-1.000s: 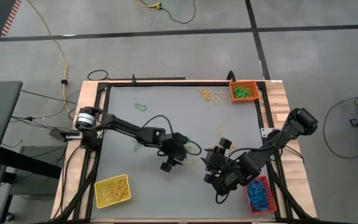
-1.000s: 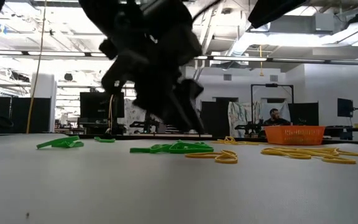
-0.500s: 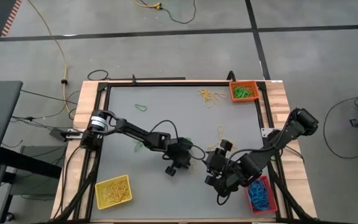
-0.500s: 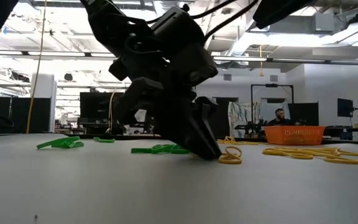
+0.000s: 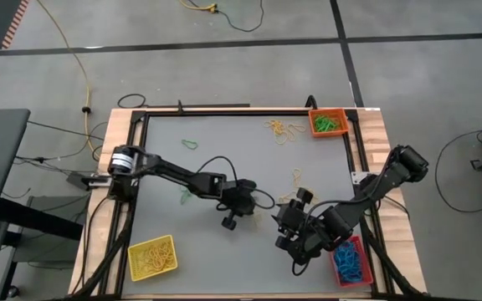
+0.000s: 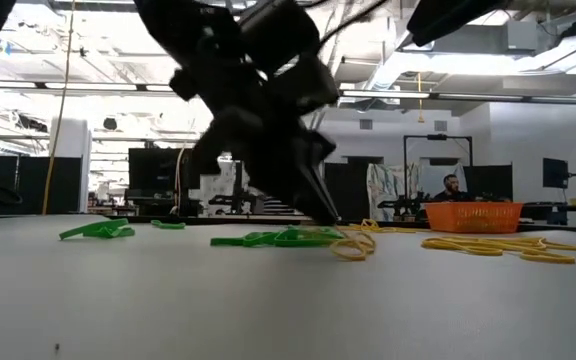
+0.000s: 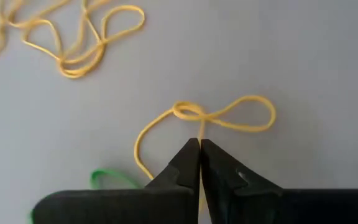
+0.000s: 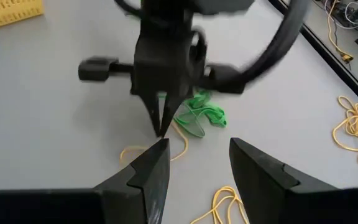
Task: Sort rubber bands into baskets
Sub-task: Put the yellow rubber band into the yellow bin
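My left gripper point(image 5: 254, 204) is near the table's middle, shut on a yellow rubber band point(image 7: 222, 116) twisted into a figure-eight. A clump of green bands point(image 8: 201, 114) lies just beside it. My right gripper point(image 8: 197, 163) hovers open to its right, touching nothing, and points at the left gripper point(image 8: 161, 127). The yellow basket point(image 5: 151, 257) stands at the near left. The orange basket point(image 5: 328, 123) at the far right holds green bands. The red basket point(image 5: 349, 260) at the near right holds blue bands. My left gripper pinches one strand of the yellow band point(image 7: 199, 132) between its two fingertips, at the very ends. The fingers slant down at it from the table's left. The band's loops point(image 6: 354, 246) lie on the table just beyond the tips, slack.
More yellow bands lie in a tangle point(image 7: 73, 43) close by, and others at the far right point(image 5: 283, 130) next to the orange basket. A single green band point(image 5: 190, 143) lies at the far left. A raised dark frame point(image 5: 224, 111) borders the table.
My left gripper dipped to the table at the yellow band and shut on it, then drew back a little toward the table's left. The band has slid slightly along with it and still lies on the table.
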Motion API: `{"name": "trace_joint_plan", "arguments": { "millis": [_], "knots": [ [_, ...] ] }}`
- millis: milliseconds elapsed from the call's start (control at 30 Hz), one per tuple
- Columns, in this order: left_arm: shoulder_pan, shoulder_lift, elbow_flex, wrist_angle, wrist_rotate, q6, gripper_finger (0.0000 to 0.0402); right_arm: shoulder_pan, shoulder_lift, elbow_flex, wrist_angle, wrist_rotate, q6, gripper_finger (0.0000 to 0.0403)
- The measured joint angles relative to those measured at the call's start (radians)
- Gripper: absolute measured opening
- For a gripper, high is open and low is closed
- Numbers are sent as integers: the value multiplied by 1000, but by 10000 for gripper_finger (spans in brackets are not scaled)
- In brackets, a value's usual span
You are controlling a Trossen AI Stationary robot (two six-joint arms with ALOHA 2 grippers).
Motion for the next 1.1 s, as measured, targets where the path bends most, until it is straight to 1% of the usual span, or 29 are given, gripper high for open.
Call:
{"name": "trace_joint_plan", "arguments": {
  "millis": [167,367,500,600,667,833,933,1100],
  "knots": [
    [-3,-44,1,-59,6,-4,0,3,0,0,1,-1,0,196],
    [-10,-37,0,-98,4,-4,0,3,0,0,2,0,4,196],
    [-35,-42,1,-122,-73,-3,0,3,0,0,6,-1,5,196],
    [-50,-60,21,-178,-87,-5,0,3,0,0,8,0,5,196],
    [-65,-80,40,-237,-99,-7,0,3,0,0,8,1,2,196],
    [-121,-146,91,-389,-172,-8,0,-1,0,0,7,7,-19,196],
    [-154,-207,124,-486,-220,-28,0,-2,0,0,7,8,-27,196],
    [-220,-318,168,-648,-259,-94,0,-7,0,0,2,8,-31,196]
  ]
}}
